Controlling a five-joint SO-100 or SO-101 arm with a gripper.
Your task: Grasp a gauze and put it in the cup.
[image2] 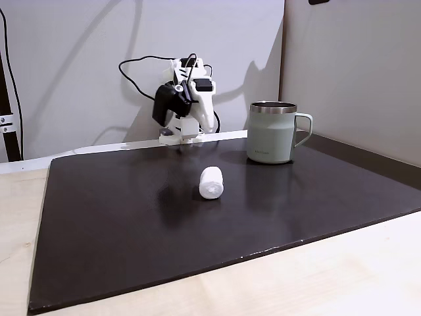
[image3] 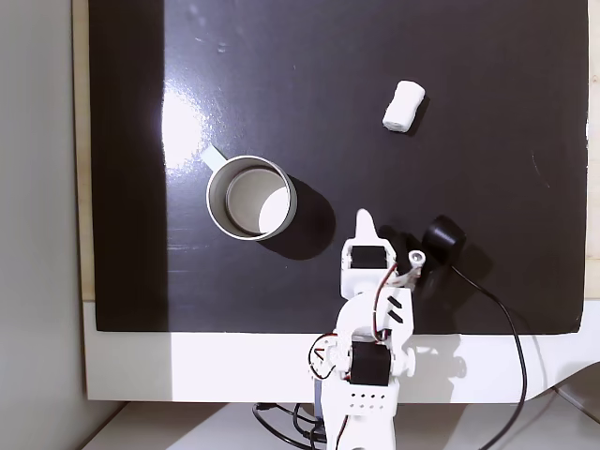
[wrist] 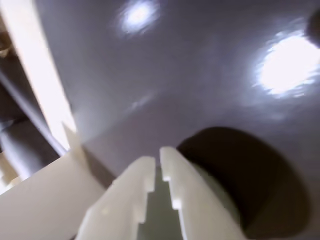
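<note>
Gauze [image3: 403,106] is lying on its side on the dark mat [image3: 525,112], long axis parallel to the surface; in the top-down fixed view [image3: 403,106] that axis is running from upper right to lower left, slightly tilted off vertical; in the front fixed view [image2: 211,182] a round end face is pointing toward the camera and a little left, roll body receding toward the arm; nothing is touching it.

Cup [image2: 271,131] is standing upright on the mat, handle pointing right in the front fixed view; from above [image3: 251,198] the handle is pointing upper left and the inside is looking empty; cup and gauze are sitting well apart.

Gripper [wrist: 157,162] is showing two white fingers in the wrist view with only a thin slit between the tips; jaws are nearly closed and holding nothing; tips are hanging over bare mat with a dark rounded shadow just right of them; no contact visible.

From above, the gripper [image3: 364,223] is pointing toward the mat's middle, tip sitting just right of the cup and clear of it; the arm [image2: 185,99] is sitting folded at the mat's far edge on a white strip [image3: 187,366]; black cable [image3: 511,328] is trailing off beside the base.
</note>
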